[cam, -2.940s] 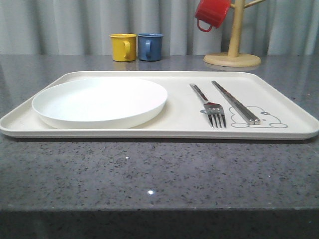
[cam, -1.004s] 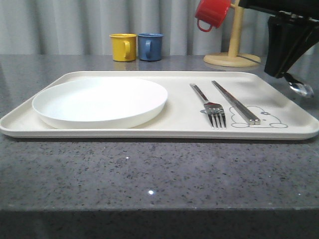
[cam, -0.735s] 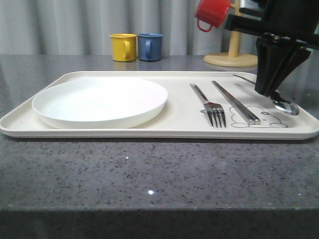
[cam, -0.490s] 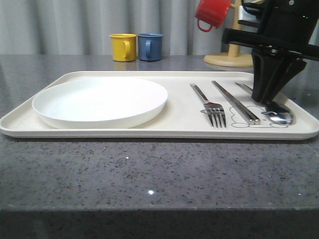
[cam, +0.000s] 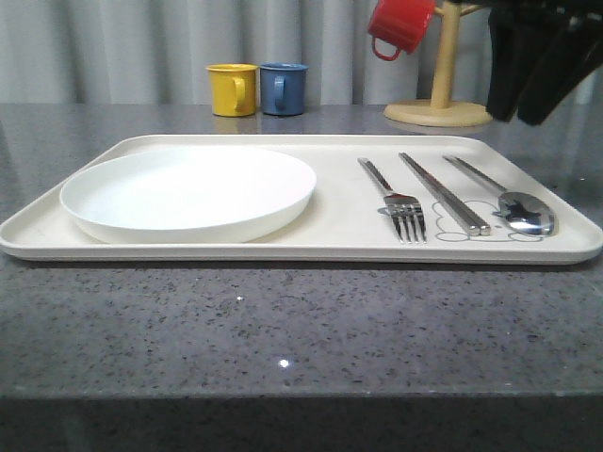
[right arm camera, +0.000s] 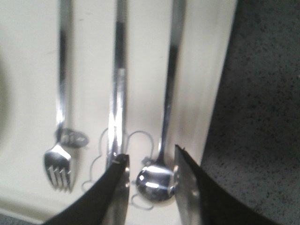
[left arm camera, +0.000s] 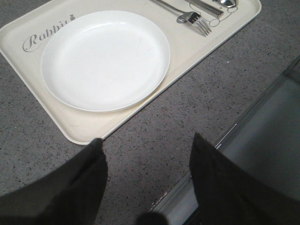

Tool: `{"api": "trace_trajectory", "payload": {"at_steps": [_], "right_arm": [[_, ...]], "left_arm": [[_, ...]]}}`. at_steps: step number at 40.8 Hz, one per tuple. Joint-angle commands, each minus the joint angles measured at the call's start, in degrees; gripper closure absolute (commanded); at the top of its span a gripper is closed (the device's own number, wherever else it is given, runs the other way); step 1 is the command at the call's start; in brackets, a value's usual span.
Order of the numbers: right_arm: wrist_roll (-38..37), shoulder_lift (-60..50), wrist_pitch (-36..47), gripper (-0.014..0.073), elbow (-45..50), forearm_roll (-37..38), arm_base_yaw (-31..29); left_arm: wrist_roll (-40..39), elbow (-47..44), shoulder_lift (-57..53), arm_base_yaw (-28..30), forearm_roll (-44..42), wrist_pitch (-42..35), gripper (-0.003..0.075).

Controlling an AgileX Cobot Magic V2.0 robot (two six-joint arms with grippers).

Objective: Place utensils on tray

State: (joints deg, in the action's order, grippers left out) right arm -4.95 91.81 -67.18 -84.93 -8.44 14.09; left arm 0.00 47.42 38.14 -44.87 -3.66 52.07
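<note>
The right gripper [cam: 530, 89] hangs above the far right corner of the tray [cam: 339, 240], its dark fingers [right arm camera: 117, 187] parted with nothing between them; in the right wrist view they straddle the spoon's bowl from above without touching it. The left gripper [left arm camera: 146, 154] is also spread and empty, held over the speckled grey counter [left arm camera: 197, 101] just off the tray's near left corner.

The tray is a large cream rectangle with rounded corners and a low raised rim. Grey script reading "Rabbi…" shows on it in the left wrist view, the last letters cut off by the plate's edge, and a grey outline drawing of a rabbit lies under the utensil tips.

A round white plate [cam: 188, 193] fills the tray's left half. On the tray to the right of the plate, three shiny silver utensils lie side by side, apart from one another, handles pointing away: nearest the plate the four-tined fork [cam: 396, 200], then the pair of slim flat chopsticks [cam: 443, 192], then the spoon [cam: 513, 202] beside the tray's right rim, its oval bowl toward the front.

Beyond the tray stand a yellow mug [cam: 233, 89] and a blue mug [cam: 284, 88] touching each other, and to their right a wooden mug tree [cam: 441, 85] with a red mug [cam: 400, 25] hanging from it.
</note>
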Motion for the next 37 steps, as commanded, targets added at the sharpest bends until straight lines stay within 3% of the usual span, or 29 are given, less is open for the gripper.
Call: {"api": "trace_trajectory", "payload": {"at_steps": [1,12,25,37], "right_arm": [[3.61,-7.63,0.34,0.0317,0.76,0.64,2.91],[3.68,-24.5,2.26,0.0317,12.93,4.81,10.33],[3.73,-44.09,9.24,0.0317,26.93,4.86,10.45],[3.73,-60.46,10.05,0.0317,36.02,4.86,10.4]], "left_arm": [[-0.49,1.61,-0.06,-0.56,-0.11,-3.99,0.0331],[-0.49,1.61,-0.06,-0.56,-0.11,-3.99,0.0331],[-0.49,1.61,-0.06,-0.56,-0.11,-3.99,0.0331],[-0.49,1.61,-0.06,-0.56,-0.11,-3.99,0.0331]]}}
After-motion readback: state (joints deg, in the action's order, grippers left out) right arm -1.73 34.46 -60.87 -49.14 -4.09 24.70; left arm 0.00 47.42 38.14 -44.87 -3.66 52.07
